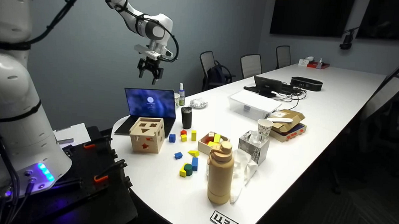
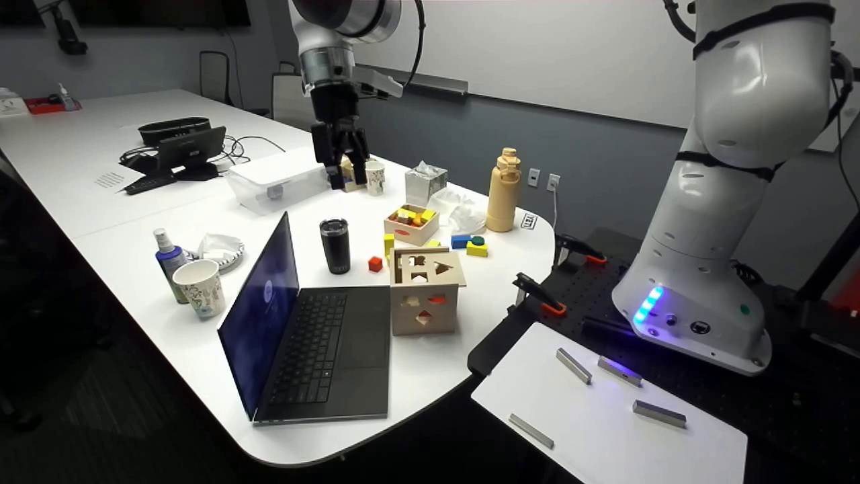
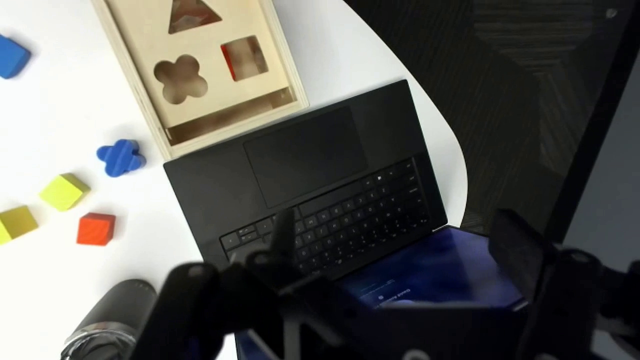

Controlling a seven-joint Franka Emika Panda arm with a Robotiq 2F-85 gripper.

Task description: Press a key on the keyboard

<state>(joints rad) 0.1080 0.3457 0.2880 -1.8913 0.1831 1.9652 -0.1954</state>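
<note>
The keyboard (image 2: 312, 343) is the dark deck of an open black laptop near the table's rounded end. It shows from above in the wrist view (image 3: 360, 210), with one finger covering part of it. In an exterior view the laptop's deck (image 1: 123, 126) is partly hidden behind a wooden cube. The lit blue screen (image 1: 150, 103) stands upright. My gripper is open and empty, held well above the laptop and touching nothing. It shows in both exterior views (image 1: 147, 77) (image 2: 349, 179). In the wrist view its two fingers (image 3: 395, 222) are wide apart over the keyboard and screen.
The wooden shape-sorter cube (image 2: 424, 296) stands at the laptop's front edge. A black tumbler (image 2: 335, 247) is beside the laptop. A paper cup (image 2: 200, 289) and spray bottle (image 2: 169, 259) stand behind the screen. Loose blocks (image 3: 120, 157) and a tan bottle (image 1: 220, 172) are farther along.
</note>
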